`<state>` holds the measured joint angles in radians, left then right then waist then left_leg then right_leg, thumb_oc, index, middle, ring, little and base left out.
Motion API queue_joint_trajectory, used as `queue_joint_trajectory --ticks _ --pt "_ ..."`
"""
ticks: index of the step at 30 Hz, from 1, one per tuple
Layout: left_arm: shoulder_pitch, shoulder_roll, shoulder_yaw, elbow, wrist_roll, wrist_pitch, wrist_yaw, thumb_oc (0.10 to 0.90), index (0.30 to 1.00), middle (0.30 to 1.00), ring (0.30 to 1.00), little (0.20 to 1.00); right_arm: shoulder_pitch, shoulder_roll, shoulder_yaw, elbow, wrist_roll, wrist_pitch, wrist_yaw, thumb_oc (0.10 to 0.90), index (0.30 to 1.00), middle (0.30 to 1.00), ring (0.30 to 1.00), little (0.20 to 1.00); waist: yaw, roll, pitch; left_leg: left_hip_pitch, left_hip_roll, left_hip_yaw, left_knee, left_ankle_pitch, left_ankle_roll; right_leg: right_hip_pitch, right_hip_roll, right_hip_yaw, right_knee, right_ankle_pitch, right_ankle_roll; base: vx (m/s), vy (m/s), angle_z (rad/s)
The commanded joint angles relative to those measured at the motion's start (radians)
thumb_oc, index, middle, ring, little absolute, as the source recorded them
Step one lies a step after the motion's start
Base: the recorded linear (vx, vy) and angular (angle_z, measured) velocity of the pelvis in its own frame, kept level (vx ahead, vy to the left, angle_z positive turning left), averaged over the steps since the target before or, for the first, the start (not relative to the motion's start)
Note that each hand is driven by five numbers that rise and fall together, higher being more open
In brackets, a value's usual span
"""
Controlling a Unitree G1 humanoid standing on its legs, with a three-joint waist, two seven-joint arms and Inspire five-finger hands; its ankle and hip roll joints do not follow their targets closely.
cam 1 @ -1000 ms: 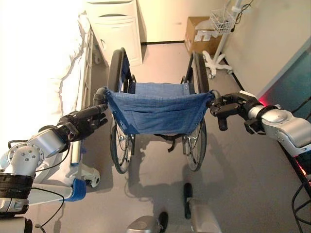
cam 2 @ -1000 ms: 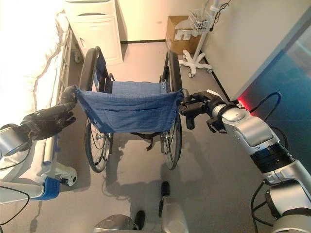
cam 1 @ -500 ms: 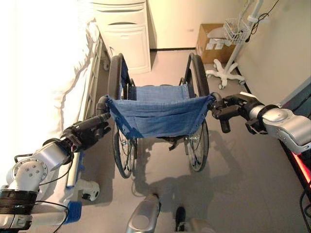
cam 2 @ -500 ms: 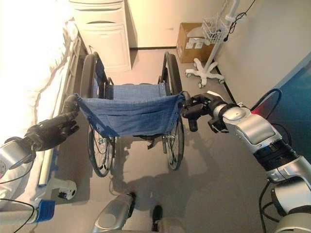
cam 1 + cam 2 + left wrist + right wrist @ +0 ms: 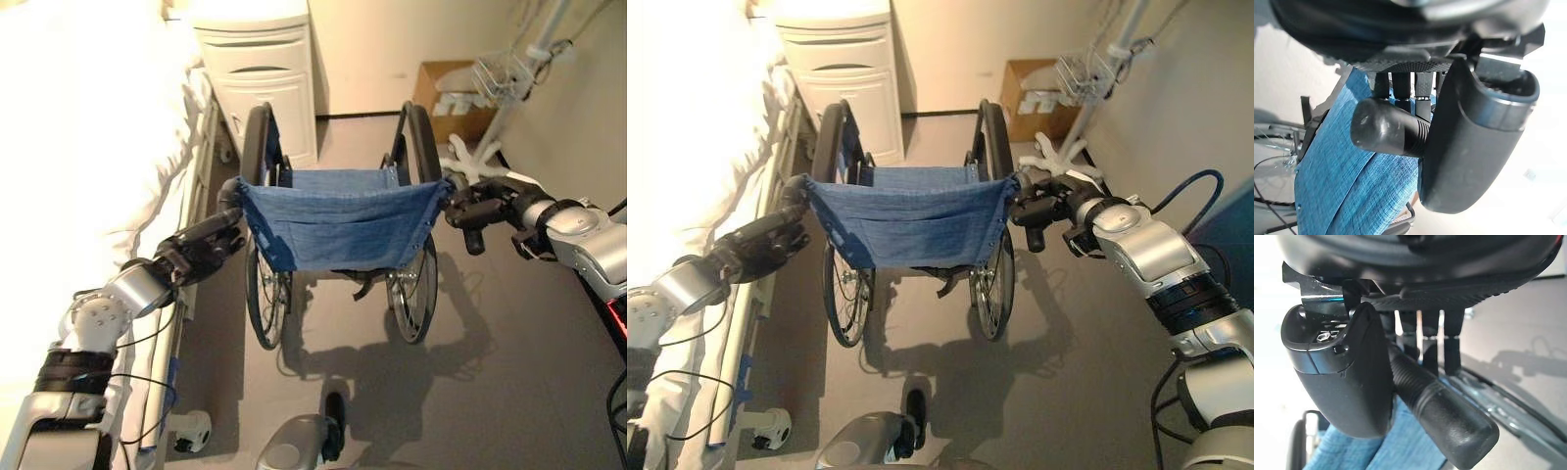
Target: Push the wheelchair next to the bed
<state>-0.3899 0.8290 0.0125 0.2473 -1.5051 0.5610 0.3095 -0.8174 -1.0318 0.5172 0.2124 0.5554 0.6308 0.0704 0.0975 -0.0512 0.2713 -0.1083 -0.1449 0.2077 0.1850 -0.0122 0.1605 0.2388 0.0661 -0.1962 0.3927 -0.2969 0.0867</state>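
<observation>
a white bedside cabinet stands against the far wall. a cardboard box sits in the corner, with a wheeled stand carrying a wire basket just beside it.

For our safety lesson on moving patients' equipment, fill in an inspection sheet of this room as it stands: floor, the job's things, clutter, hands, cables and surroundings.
Surface: grey floor, bare around the wheels.
Job's things: wheelchair with blue cloth back, upright, facing away; bed with white covers along its left side, close but apart.
Clutter: cardboard box by the far wall.
Hands: left hand curled round the left push handle; right hand curled round the right push handle.
Cables: thin wires hang from the white stand.
Surroundings: white cabinet ahead of the chair beside the bed; the stand on its wheeled base holds a wire basket by the right wall.
</observation>
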Motion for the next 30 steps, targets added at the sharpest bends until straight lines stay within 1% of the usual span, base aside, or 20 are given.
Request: queue_joint_trajectory --ticks 1,2,3,4,5,7,8,9,10,11,12,13,15,16,19,22,24,25,29,30 --pt "0.027 0.193 0.181 -0.088 -0.083 -0.073 -0.170 0.400 0.300 0.300 0.300 0.300 -0.079 0.083 -0.001 -0.081 -0.033 -0.277 0.051 0.400 0.300 0.300 0.300 0.300 0.184 -0.071 -0.204 -0.116 -0.055 0.051 0.029 0.004 -0.021 -0.049 0.073 0.025 0.126 0.505 0.122 0.21 -0.105 0.24" --pt "0.035 0.210 0.195 -0.075 -0.074 -0.065 -0.187 0.400 0.300 0.300 0.300 0.300 -0.093 0.078 0.008 -0.080 -0.017 -0.275 0.044 0.400 0.300 0.300 0.300 0.300 0.186 -0.074 -0.199 -0.103 -0.063 0.006 0.024 0.007 -0.022 -0.083 0.077 0.048 0.205 0.556 0.143 0.18 -0.111 0.21" --pt "0.038 0.215 0.198 -0.073 -0.070 -0.065 -0.189 0.400 0.300 0.300 0.300 0.300 -0.099 0.078 0.012 -0.080 -0.012 -0.276 0.043 0.400 0.300 0.300 0.300 0.300 0.187 -0.071 -0.200 -0.102 -0.058 -0.006 0.020 0.014 -0.026 -0.097 0.079 0.055 0.210 0.566 0.141 0.21 -0.116 0.33" --pt "0.055 0.229 0.210 -0.071 -0.057 -0.069 -0.208 0.400 0.300 0.300 0.300 0.300 -0.107 0.072 0.016 -0.087 0.001 -0.271 0.040 0.400 0.300 0.300 0.300 0.300 0.177 -0.066 -0.195 -0.088 -0.064 -0.058 0.013 0.019 -0.037 -0.126 0.045 0.071 0.205 0.513 0.126 0.13 -0.062 0.37" --pt "0.055 0.229 0.211 -0.070 -0.057 -0.069 -0.209 0.400 0.300 0.300 0.300 0.300 -0.108 0.073 0.016 -0.087 0.001 -0.271 0.040 0.400 0.300 0.300 0.300 0.300 0.177 -0.064 -0.198 -0.090 -0.059 -0.059 0.011 0.024 -0.039 -0.129 0.049 0.071 0.200 0.520 0.125 0.16 -0.066 0.60" --pt "0.074 0.259 0.206 -0.095 -0.073 -0.100 -0.212 0.400 0.300 0.300 0.300 0.300 -0.108 0.049 0.003 -0.101 0.011 -0.258 0.047 0.400 0.300 0.300 0.300 0.300 0.160 -0.043 -0.194 -0.085 -0.059 -0.128 0.019 0.031 -0.061 -0.146 -0.027 0.064 0.088 0.393 0.080 0.14 -0.100 -0.35" --pt "0.070 0.268 0.201 -0.121 -0.094 -0.114 -0.197 0.400 0.300 0.300 0.300 0.300 -0.098 0.034 -0.016 -0.105 0.000 -0.253 0.053 0.400 0.300 0.300 0.300 0.300 0.148 -0.015 -0.189 -0.075 -0.036 -0.178 0.019 0.040 -0.082 -0.175 -0.075 0.056 0.006 0.307 0.037 0.11 -0.137 -0.94" --pt "0.070 0.270 0.199 -0.132 -0.102 -0.118 -0.187 0.400 0.300 0.300 0.300 0.300 -0.090 0.029 -0.025 -0.106 -0.005 -0.256 0.058 0.400 0.300 0.300 0.300 0.300 0.142 -0.008 -0.186 -0.071 -0.031 -0.195 0.019 0.040 -0.088 -0.182 -0.086 0.054 -0.015 0.288 0.028 0.06 -0.230 -0.47" --pt "0.060 0.272 0.181 -0.187 -0.125 -0.139 -0.150 0.400 0.300 0.300 0.300 0.300 -0.068 0.003 -0.050 -0.109 -0.011 -0.266 0.059 0.400 0.300 0.300 0.300 0.300 0.122 0.009 -0.170 -0.046 -0.011 -0.260 0.021 0.030 -0.107 -0.216 -0.143 0.072 -0.101 0.265 0.015 0.04 -0.185 -0.07" --pt "0.056 0.271 0.175 -0.194 -0.127 -0.144 -0.140 0.400 0.300 0.300 0.300 0.300 -0.064 -0.002 -0.054 -0.111 -0.010 -0.269 0.060 0.400 0.300 0.300 0.300 0.300 0.117 0.011 -0.166 -0.039 -0.010 -0.273 0.021 0.027 -0.109 -0.215 -0.150 0.071 -0.113 0.264 0.015 0.04 -0.330 0.64" --pt "0.042 0.268 0.155 -0.235 -0.133 -0.161 -0.109 0.400 0.300 0.300 0.300 0.300 -0.058 -0.024 -0.068 -0.130 0.004 -0.267 0.047 0.400 0.300 0.300 0.300 0.300 0.099 0.020 -0.150 -0.001 0.014 -0.330 0.015 0.012 -0.126 -0.249 -0.198 0.107 -0.166 0.296 0.023 0.04 -0.297 1.04" --pt "0.030 0.267 0.144 -0.246 -0.133 -0.165 -0.101 0.400 0.300 0.300 0.300 0.300 -0.061 -0.029 -0.073 -0.137 0.010 -0.264 0.042 0.400 0.300 0.300 0.300 0.300 0.090 0.022 -0.142 0.017 0.029 -0.354 0.014 0.001 -0.134 -0.258 -0.214 0.127 -0.186 0.313 0.031 0.01 -0.303 1.12" --pt "0.010 0.266 0.132 -0.258 -0.131 -0.163 -0.089 0.400 0.300 0.300 0.300 0.300 -0.069 -0.027 -0.079 -0.147 0.015 -0.251 0.033 0.400 0.300 0.300 0.300 0.300 0.081 0.023 -0.134 0.023 0.048 -0.376 0.013 0.002 -0.145 -0.272 -0.220 0.155 -0.193 0.331 0.041 0.01 -0.240 1.32" --pt "0.000 0.260 0.130 -0.273 -0.123 -0.147 -0.087 0.400 0.300 0.300 0.300 0.300 -0.080 -0.028 -0.077 -0.164 0.029 -0.227 0.027 0.400 0.300 0.300 0.300 0.300 0.078 0.018 -0.131 0.032 0.072 -0.390 0.012 -0.002 -0.159 -0.265 -0.208 0.166 -0.206 0.305 0.045 0.05 -0.326 1.91" --pt "0.011 0.251 0.135 -0.289 -0.121 -0.141 -0.078 0.400 0.300 0.300 0.300 0.300 -0.100 -0.041 -0.058 -0.169 0.040 -0.212 0.039 0.400 0.300 0.300 0.300 0.300 0.088 0.003 -0.136 0.026 0.091 -0.407 0.013 0.004 -0.179 -0.236 -0.204 0.141 -0.255 0.301 0.040 0.01 -0.227 1.41" --pt "0.057 0.248 0.165 -0.323 -0.126 -0.147 -0.077 0.400 0.300 0.300 0.300 0.300 -0.110 -0.043 -0.045 -0.187 0.044 -0.196 0.032 0.400 0.300 0.300 0.300 0.300 0.105 -0.014 -0.144 0.013 0.113 -0.416 0.013 0.021 -0.196 -0.216 -0.186 0.125 -0.287 0.298 0.023 -0.01 -0.236 0.56" --pt "0.098 0.234 0.195 -0.337 -0.111 -0.143 -0.089 0.400 0.300 0.300 0.300 0.300 -0.124 -0.040 -0.030 -0.203 0.053 -0.182 0.025 0.400 0.300 0.300 0.300 0.300 0.117 -0.020 -0.151 -0.001 0.132 -0.428 0.018 0.050 -0.208 -0.199 -0.171 0.111 -0.309 0.294 0.005 0.00 -0.214 0.35" --pt "0.099 0.234 0.197 -0.338 -0.111 -0.143 -0.089 0.400 0.300 0.300 0.300 0.300 -0.125 -0.040 -0.029 -0.203 0.053 -0.182 0.025 0.400 0.300 0.300 0.300 0.300 0.115 -0.020 -0.151 -0.002 0.132 -0.428 0.018 0.051 -0.208 -0.198 -0.170 0.111 -0.310 0.294 0.005 0.01 -0.161 0.33" --pt "0.147 0.202 0.227 -0.345 -0.071 -0.141 -0.105 0.400 0.300 0.300 0.300 0.300 -0.162 -0.025 0.003 -0.212 0.062 -0.157 0.026 0.400 0.300 0.300 0.300 0.300 0.132 -0.017 -0.160 -0.020 0.153 -0.441 0.030 0.118 -0.222 -0.176 -0.138 0.087 -0.324 0.280 -0.024 0.02 -0.120 0.15" --pt "0.158 0.195 0.233 -0.349 -0.068 -0.140 -0.105 0.400 0.300 0.300 0.300 0.300 -0.164 -0.020 0.008 -0.209 0.062 -0.155 0.028 0.400 0.300 0.300 0.300 0.300 0.134 -0.015 -0.161 -0.018 0.154 -0.434 0.036 0.118 -0.224 -0.165 -0.133 0.077 -0.327 0.270 -0.028 0.04 -0.102 0.11"
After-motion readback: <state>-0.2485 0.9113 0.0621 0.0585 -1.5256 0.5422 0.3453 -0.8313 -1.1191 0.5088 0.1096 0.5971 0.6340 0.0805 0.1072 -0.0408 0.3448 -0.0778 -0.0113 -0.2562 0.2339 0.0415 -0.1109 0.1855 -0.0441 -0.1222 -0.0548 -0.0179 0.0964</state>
